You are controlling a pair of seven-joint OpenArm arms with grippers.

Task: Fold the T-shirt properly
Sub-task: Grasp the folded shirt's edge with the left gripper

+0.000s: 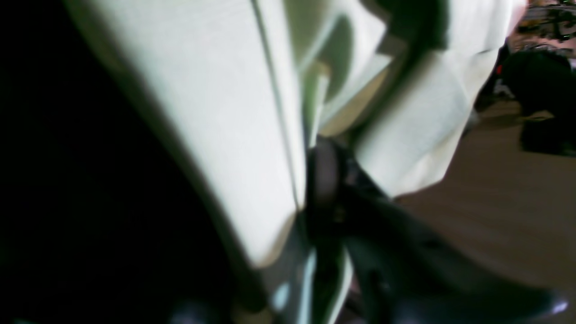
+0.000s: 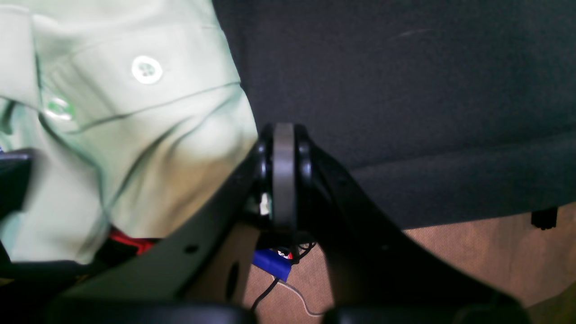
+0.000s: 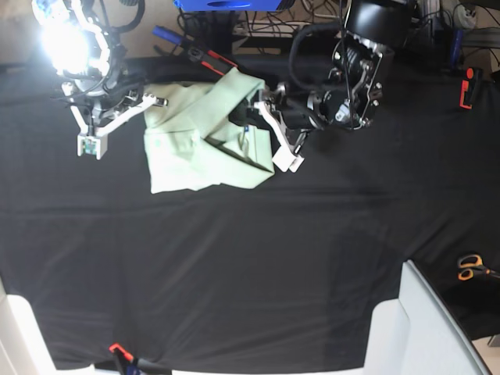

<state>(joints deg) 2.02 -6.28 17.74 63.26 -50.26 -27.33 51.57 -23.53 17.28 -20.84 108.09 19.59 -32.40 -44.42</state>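
Note:
The T-shirt [image 3: 205, 139], pale mint green, lies bunched and partly folded on the black tablecloth [image 3: 250, 250] at the back left. My left gripper [image 3: 262, 105] is at its right upper edge. In the blurred left wrist view its fingers [image 1: 323, 166] are closing on T-shirt [image 1: 216, 112] fabric, which hangs on both sides of them. My right gripper [image 3: 152, 100] is at the shirt's left upper edge. In the right wrist view it [image 2: 283, 135] is shut with its pads together, right beside the buttoned placket [image 2: 146, 69]; no cloth shows between the pads.
The table's far edge [image 2: 450, 211] is just behind the right gripper, with brown floor and cables [image 2: 274, 279] beyond. Orange-handled scissors [image 3: 471, 267] lie at the right edge. A pale grey box [image 3: 426, 328] stands at the front right. Red and blue tools [image 3: 207, 58] lie behind the shirt.

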